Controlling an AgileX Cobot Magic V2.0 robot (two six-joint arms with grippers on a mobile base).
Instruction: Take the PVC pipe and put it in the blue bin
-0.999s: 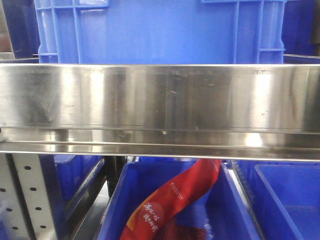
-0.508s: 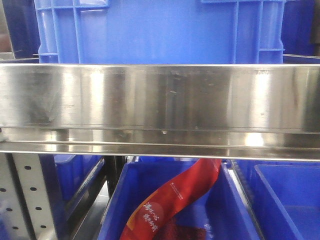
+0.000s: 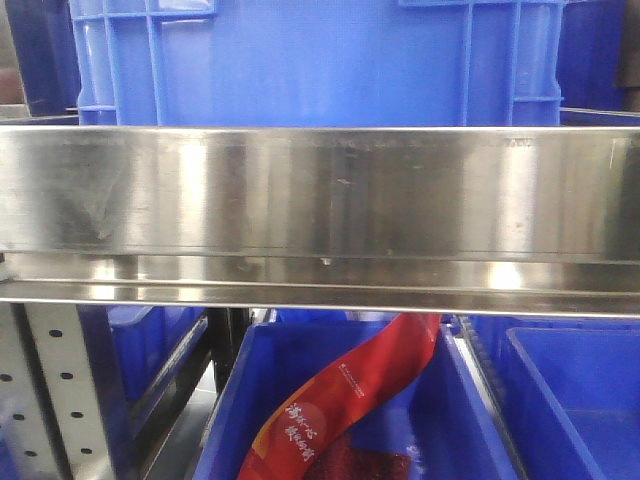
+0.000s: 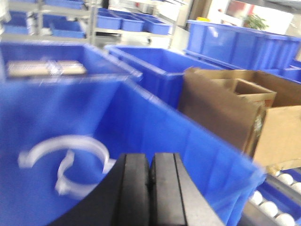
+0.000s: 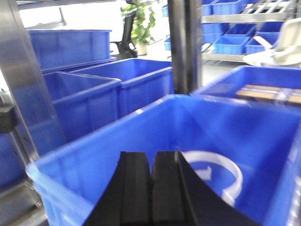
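A white ring-shaped plastic piece (image 4: 66, 140) lies inside a large blue bin (image 4: 188, 141); I see no straight PVC pipe. The piece also shows in the right wrist view (image 5: 221, 159), on the floor of the same kind of bin (image 5: 94, 160). My left gripper (image 4: 150, 162) is shut and empty above the bin, with the white piece just to its left. My right gripper (image 5: 151, 160) is shut and empty above the bin, with the white piece just to its right. Neither gripper shows in the front view.
A steel shelf rail (image 3: 320, 190) crosses the front view, with a blue bin (image 3: 300, 60) above and bins below, one holding a red packet (image 3: 350, 390). A cardboard box (image 4: 235, 108) stands right of the left gripper. A steel post (image 5: 186, 47) rises behind the right gripper.
The front view has shifted slightly: the upper bin's ribs sit a little further left. Nothing else in it has moved.
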